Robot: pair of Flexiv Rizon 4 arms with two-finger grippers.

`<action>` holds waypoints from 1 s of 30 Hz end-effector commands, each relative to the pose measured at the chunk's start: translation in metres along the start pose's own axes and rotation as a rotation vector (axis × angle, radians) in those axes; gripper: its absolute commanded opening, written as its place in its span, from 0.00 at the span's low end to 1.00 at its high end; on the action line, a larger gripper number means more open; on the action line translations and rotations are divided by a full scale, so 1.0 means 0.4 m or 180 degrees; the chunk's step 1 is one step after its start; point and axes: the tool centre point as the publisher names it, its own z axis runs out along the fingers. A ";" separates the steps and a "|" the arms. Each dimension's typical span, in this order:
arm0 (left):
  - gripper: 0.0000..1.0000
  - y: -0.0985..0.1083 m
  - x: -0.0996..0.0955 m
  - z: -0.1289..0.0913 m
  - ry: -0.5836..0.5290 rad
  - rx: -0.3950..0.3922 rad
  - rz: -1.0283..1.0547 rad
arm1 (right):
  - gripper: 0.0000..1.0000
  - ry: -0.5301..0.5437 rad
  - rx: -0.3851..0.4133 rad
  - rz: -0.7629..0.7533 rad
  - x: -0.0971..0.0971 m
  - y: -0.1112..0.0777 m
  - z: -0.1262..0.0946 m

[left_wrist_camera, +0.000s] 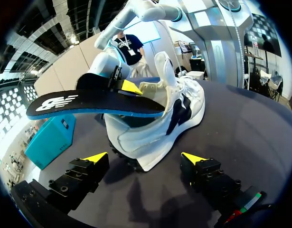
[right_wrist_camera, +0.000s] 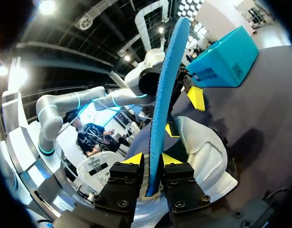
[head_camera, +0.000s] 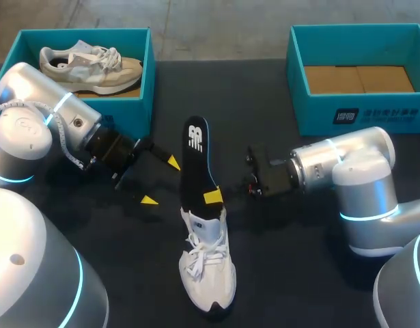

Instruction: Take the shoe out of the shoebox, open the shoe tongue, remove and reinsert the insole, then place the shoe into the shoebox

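My right gripper point(right_wrist_camera: 153, 161) is clamped on the edge of the insole point(head_camera: 194, 157). The insole's front end sits inside the white shoe point(head_camera: 208, 266) and the rest juts out over the heel, so I judge it only partly seated. My left gripper point(head_camera: 160, 181) hangs spread wide beside the heel, touching nothing, likely placed to steady the shoe. The shoe stands on the table point(head_camera: 312, 273), well apart from the empty shoebox point(head_camera: 319, 116).

On the black table point(head_camera: 298, 273), a beige sneaker point(head_camera: 93, 65) lies in a teal box point(head_camera: 145, 96).

Bright overhead light, soft shadows
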 end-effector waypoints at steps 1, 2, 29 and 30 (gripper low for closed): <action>1.00 0.001 0.000 -0.001 0.0005 -0.0003 0.0002 | 0.27 -0.0128 0.0037 0.0046 0.016 0.008 0.003; 1.00 0.001 0.000 -0.001 0.0005 -0.0003 0.0002 | 0.29 -0.0156 0.0053 0.0065 0.016 0.008 0.002; 1.00 0.001 0.000 -0.001 0.0005 -0.0003 0.0002 | 0.33 -0.0498 -0.0043 0.0080 0.016 0.035 0.014; 1.00 0.001 0.000 -0.001 0.0005 -0.0003 0.0002 | 0.33 -0.0501 -0.0047 0.0075 0.016 0.036 0.015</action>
